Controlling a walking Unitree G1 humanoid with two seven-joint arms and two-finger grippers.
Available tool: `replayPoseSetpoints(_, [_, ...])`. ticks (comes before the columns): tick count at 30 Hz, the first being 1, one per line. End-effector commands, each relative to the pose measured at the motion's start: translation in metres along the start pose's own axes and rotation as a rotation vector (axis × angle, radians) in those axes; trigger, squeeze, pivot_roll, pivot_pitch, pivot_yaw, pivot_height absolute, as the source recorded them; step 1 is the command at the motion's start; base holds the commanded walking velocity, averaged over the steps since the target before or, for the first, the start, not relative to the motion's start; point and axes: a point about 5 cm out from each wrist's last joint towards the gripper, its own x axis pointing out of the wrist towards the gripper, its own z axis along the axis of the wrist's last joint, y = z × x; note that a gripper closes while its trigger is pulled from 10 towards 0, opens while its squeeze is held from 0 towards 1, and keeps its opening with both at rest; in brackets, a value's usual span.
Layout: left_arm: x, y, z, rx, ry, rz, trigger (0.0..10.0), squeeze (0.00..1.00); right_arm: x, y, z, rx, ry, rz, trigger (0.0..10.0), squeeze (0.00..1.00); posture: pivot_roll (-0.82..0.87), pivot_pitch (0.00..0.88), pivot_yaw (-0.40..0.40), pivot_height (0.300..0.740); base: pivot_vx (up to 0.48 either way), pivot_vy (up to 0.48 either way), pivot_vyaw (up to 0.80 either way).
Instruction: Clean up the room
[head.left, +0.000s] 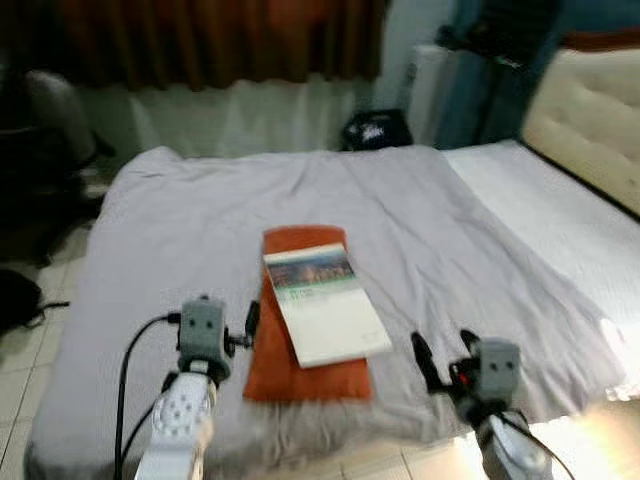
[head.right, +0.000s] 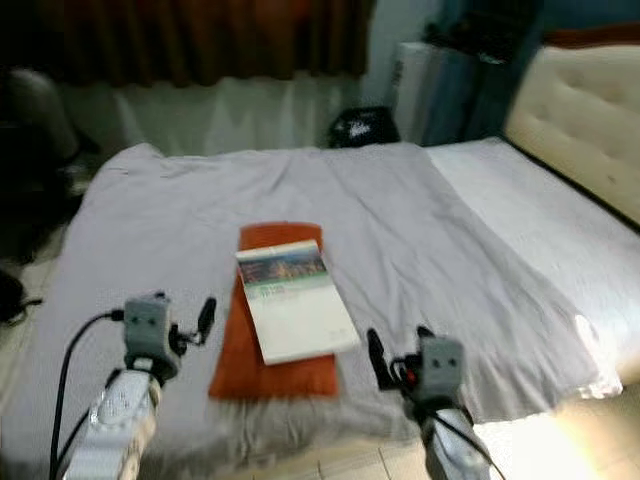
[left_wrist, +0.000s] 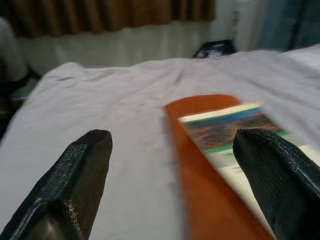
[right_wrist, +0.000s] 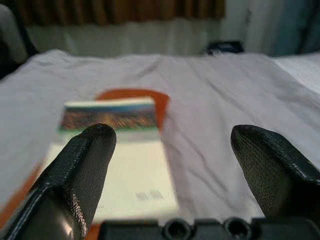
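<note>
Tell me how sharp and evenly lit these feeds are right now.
Eye views: soft overall, with blown-out sunlight glare at the bed's near right corner. Left wrist view: white book with a green-and-blue cover and orange cloth blurred, open left gripper fairly crisp. Right wrist view: book text unreadable, open right gripper sharp.

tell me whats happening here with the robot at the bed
The robot stands at the side of a bed covered in a grey sheet. A book lies on top of an orange cloth near the edge. Both the left gripper and right gripper are open, held out either side of the book, neither touching it.
</note>
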Motion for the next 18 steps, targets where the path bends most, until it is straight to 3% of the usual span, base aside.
replayPoseSetpoints(1, [0.000,0.000,-0.003,-0.017,0.019,-0.012,10.0,0.00,-0.001,0.003,-0.003,0.000,0.013,0.011,10.0,0.00,0.02,0.000,-0.021,0.740,0.371,-0.300,0.00])
replayPoseSetpoints(8, [0.000,-0.006,-0.007,-0.021,0.052,-0.053,10.0,0.00,-0.002,0.004,-0.004,-0.003,0.020,0.017,10.0,0.00,0.02,0.000,-0.021,0.740,0.053,-0.043,0.00])
replayPoseSetpoints(12, [0.001,-0.013,-0.010,0.027,0.071,-0.085,10.0,0.00,-0.005,0.003,-0.005,-0.004,0.026,0.012,10.0,0.00,0.01,0.000,-0.018,0.740,0.000,0.000,0.00])
replayPoseSetpoints(18, [0.003,-0.009,-0.008,0.008,0.053,-0.076,10.0,0.00,-0.006,0.003,-0.006,-0.002,0.029,0.005,10.0,0.00,0.01,0.000,-0.011,0.740,0.000,-0.075,0.00])
